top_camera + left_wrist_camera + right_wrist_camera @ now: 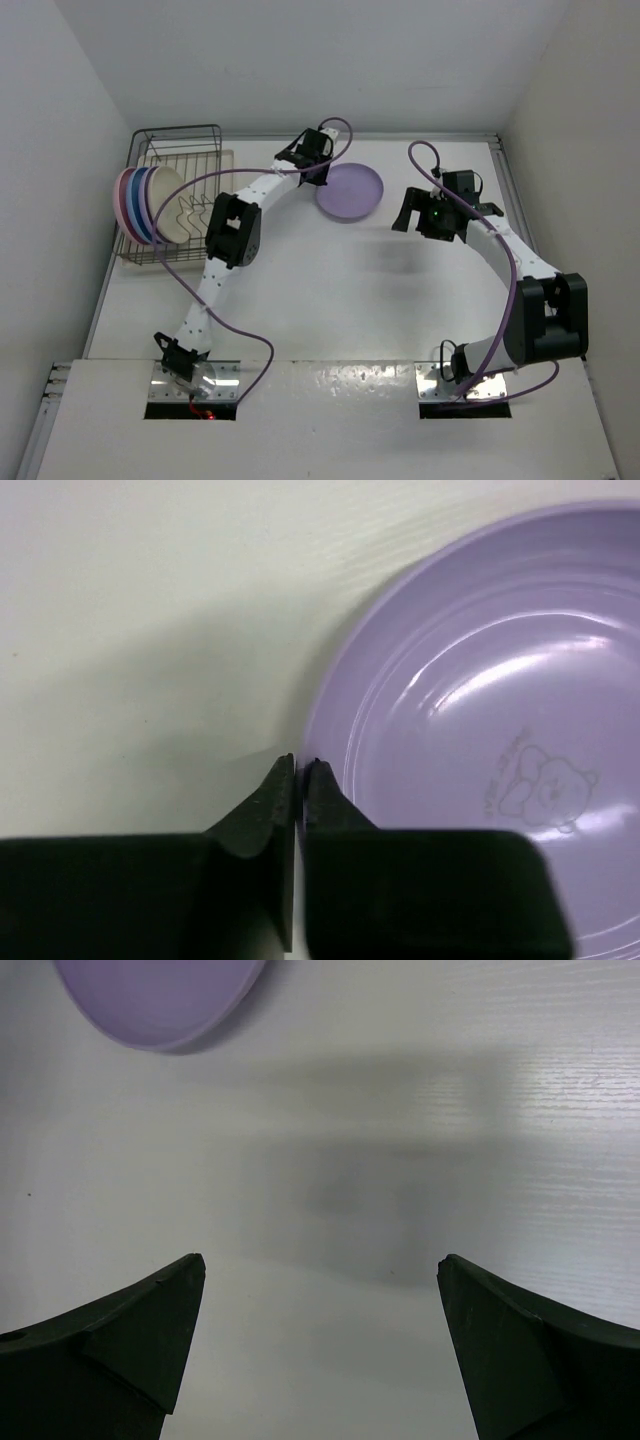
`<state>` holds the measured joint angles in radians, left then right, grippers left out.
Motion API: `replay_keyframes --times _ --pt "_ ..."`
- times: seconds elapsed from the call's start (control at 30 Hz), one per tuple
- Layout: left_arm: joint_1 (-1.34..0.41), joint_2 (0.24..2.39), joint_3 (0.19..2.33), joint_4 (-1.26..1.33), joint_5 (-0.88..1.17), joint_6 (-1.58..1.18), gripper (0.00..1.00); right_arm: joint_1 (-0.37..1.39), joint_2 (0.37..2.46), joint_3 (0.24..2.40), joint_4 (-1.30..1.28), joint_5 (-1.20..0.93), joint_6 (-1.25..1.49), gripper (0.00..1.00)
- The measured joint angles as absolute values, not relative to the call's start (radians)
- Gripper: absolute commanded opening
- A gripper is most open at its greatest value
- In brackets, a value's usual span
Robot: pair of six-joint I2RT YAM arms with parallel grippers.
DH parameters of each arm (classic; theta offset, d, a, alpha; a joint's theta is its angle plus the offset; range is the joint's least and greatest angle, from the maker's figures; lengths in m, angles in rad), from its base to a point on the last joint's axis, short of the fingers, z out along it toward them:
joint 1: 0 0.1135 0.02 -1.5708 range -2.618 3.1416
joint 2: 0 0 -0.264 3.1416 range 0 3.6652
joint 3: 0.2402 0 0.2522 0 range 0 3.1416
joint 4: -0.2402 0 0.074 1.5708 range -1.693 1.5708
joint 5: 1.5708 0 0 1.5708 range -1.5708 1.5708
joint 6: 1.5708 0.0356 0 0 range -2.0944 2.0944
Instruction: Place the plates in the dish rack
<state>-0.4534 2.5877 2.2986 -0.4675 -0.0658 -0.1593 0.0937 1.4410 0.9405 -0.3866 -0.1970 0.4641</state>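
A lilac plate (pixel 350 192) lies flat on the white table at back centre. My left gripper (pixel 318 172) is at its left rim. In the left wrist view the plate (pixel 480 710) fills the right side, and the gripper (pixel 299 765) is shut on its rim, one finger outside and one inside. Several plates stand on edge in the dish rack (pixel 178 142) at back left: pink (pixel 124 200), blue (pixel 145 205) and cream (pixel 168 208) ones show. My right gripper (pixel 418 222) is open and empty, right of the lilac plate. The right wrist view has the gripper (pixel 320 1270) over bare table and the plate (pixel 160 1000) at top left.
White walls close in the table at the left, back and right. The rack stands on a pale tray (pixel 226 158) in the back left corner. Purple cables (pixel 240 340) loop from both arms.
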Motion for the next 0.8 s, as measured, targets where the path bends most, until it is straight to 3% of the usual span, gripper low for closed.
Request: replay_keyframes --times 0.33,0.8 --pt "-0.463 2.424 2.216 -0.579 -0.266 0.003 0.00 0.089 1.431 0.940 -0.363 -0.214 0.464 1.00" --pt "-0.417 1.673 2.032 -0.632 -0.859 0.429 0.00 0.089 1.367 0.898 -0.261 -0.266 0.472 1.00"
